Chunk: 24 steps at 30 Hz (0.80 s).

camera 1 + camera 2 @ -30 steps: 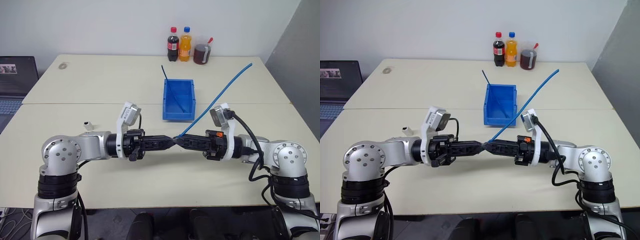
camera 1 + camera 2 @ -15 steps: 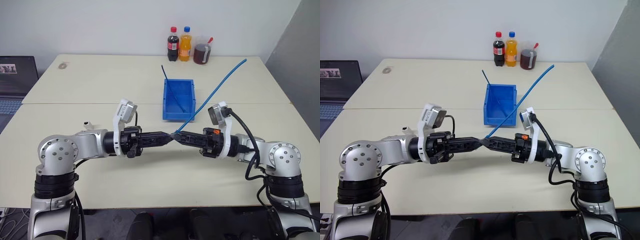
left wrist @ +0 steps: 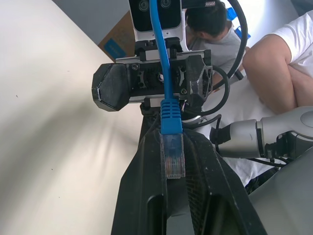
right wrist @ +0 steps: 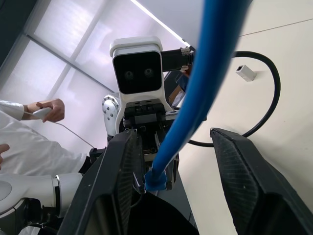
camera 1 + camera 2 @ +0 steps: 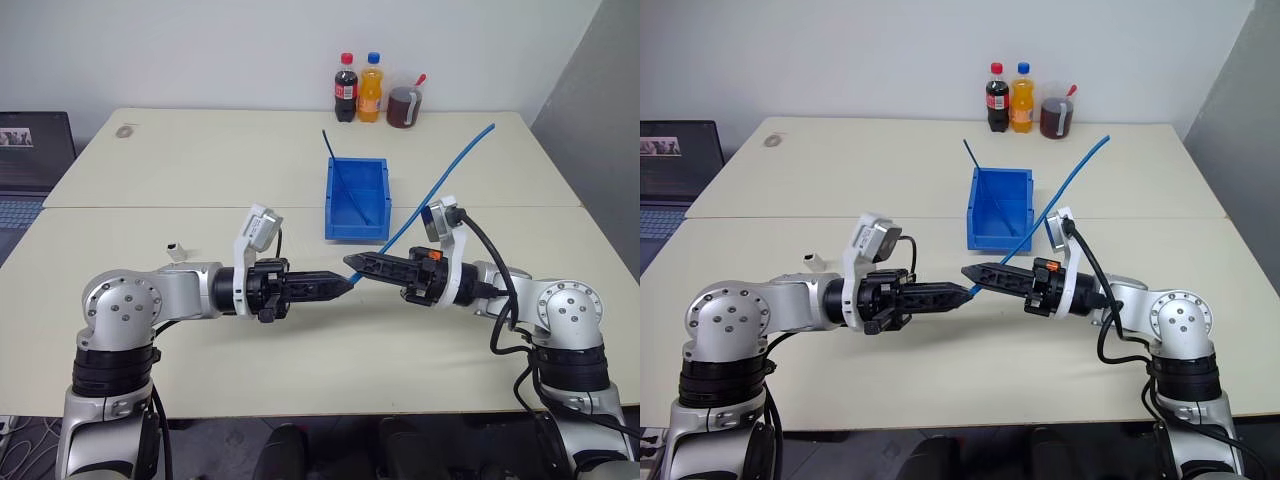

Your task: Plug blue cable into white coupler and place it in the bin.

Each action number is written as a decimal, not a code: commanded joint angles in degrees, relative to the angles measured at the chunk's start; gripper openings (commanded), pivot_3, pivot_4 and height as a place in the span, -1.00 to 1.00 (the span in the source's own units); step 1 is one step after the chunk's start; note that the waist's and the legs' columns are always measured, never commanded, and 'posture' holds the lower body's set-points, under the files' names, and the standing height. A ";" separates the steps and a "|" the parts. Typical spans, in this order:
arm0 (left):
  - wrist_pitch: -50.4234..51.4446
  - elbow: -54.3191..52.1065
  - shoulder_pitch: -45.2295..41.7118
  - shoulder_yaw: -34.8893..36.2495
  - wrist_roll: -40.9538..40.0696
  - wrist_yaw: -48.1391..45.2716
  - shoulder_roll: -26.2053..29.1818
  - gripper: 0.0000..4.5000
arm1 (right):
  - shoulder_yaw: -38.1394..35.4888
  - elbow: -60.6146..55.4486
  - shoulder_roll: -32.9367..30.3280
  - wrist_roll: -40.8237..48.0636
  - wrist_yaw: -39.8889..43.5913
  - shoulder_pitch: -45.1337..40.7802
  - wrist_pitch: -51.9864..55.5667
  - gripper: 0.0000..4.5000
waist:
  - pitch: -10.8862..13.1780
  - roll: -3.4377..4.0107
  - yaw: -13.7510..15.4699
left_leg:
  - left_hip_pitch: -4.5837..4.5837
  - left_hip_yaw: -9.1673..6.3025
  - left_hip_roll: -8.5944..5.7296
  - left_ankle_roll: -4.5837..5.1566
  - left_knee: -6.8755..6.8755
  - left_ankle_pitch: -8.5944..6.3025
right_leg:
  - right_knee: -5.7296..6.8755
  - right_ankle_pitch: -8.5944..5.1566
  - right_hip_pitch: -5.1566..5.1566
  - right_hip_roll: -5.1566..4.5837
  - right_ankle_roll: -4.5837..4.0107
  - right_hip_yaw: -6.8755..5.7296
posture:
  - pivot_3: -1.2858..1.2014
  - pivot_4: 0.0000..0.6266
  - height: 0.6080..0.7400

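Left gripper [image 5: 349,284] has its fingers clenched on the blue cable [image 5: 440,181]'s clear plug, just in front of the bin [image 5: 357,201]. Right gripper [image 5: 349,262] fingers released around the cord. Cable looks light and springy, so grab by the stiff plug boot. White coupler [image 5: 177,250] sits on the surface.

Head views bright and even, soft overhead light, no hard glare. Faint diffuse shadows lie on the counter [image 5: 300,370] under both arms, lower centre of frame. Focus sharp across the frame, little edge distortion. Left wrist view: the blue cable [image 3: 168,122] plug is crisp at centre, background behind it slightly soft, counter at left washed pale. Right wrist view: cable blurred, very close to the lens, upper right; ceiling panels at upper left glow bright, near blown out.
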 commanded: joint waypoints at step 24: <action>-0.83 -2.06 0.45 0.84 -1.91 0.15 0.59 -0.89 | 2.26 -2.84 -1.32 2.07 2.61 0.37 -0.30 -0.41 | 0.00 0.00 0.00 | -0.01 0.02 0.00 0.00 -0.01 0.00 | 0.00 0.00 -0.03 0.00 0.00 0.00 | 0.03 -0.52 1.00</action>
